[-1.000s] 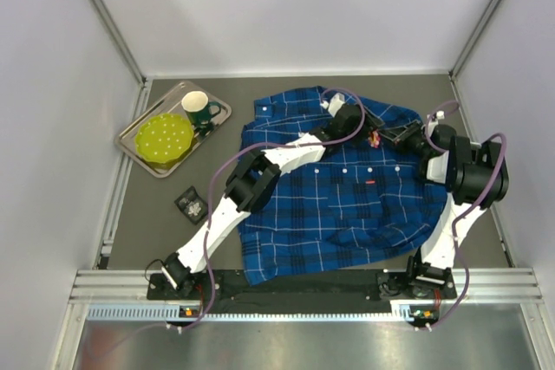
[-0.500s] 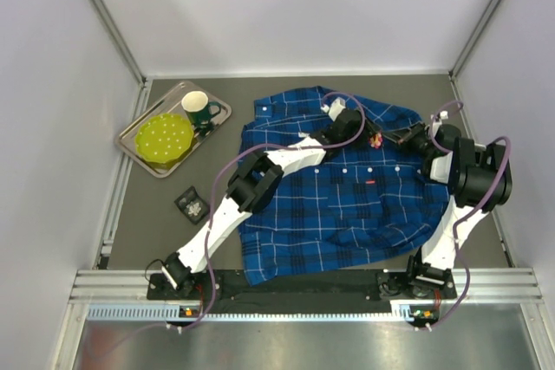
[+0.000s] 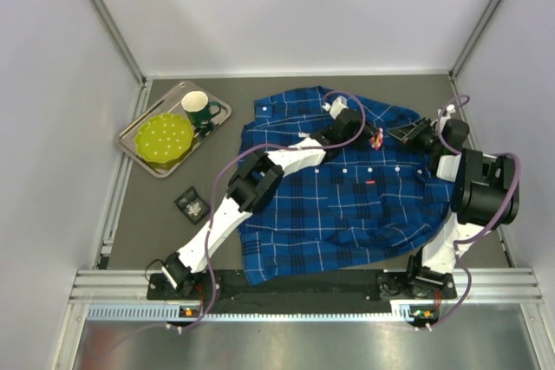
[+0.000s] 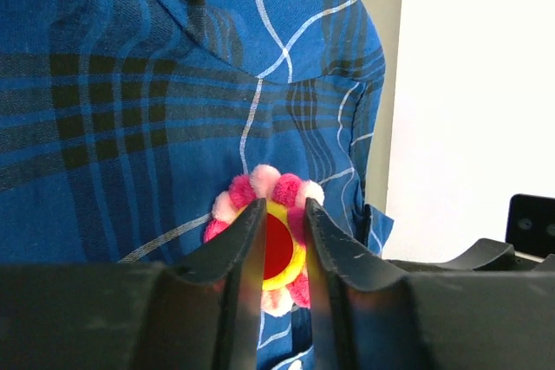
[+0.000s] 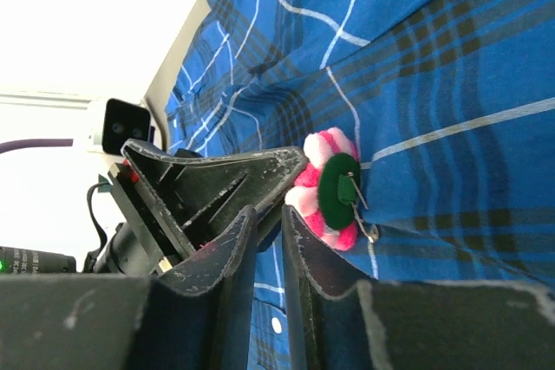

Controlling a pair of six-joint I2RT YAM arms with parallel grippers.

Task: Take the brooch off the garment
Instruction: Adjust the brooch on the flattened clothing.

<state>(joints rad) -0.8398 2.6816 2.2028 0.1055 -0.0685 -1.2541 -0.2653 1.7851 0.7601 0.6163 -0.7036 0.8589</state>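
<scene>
The brooch, a fuzzy ring of pink and pale pom-poms round a yellow band and red centre, with a flat green back carrying a thin metal pin, sits at the upper chest of the soft blue plaid shirt spread on the table. The left gripper pinches it, while the right gripper is close beside it, its jaws a slit apart on nothing. At the far left a shiny metal tray holds a green mug and a round, dotted yellow-green disc.
</scene>
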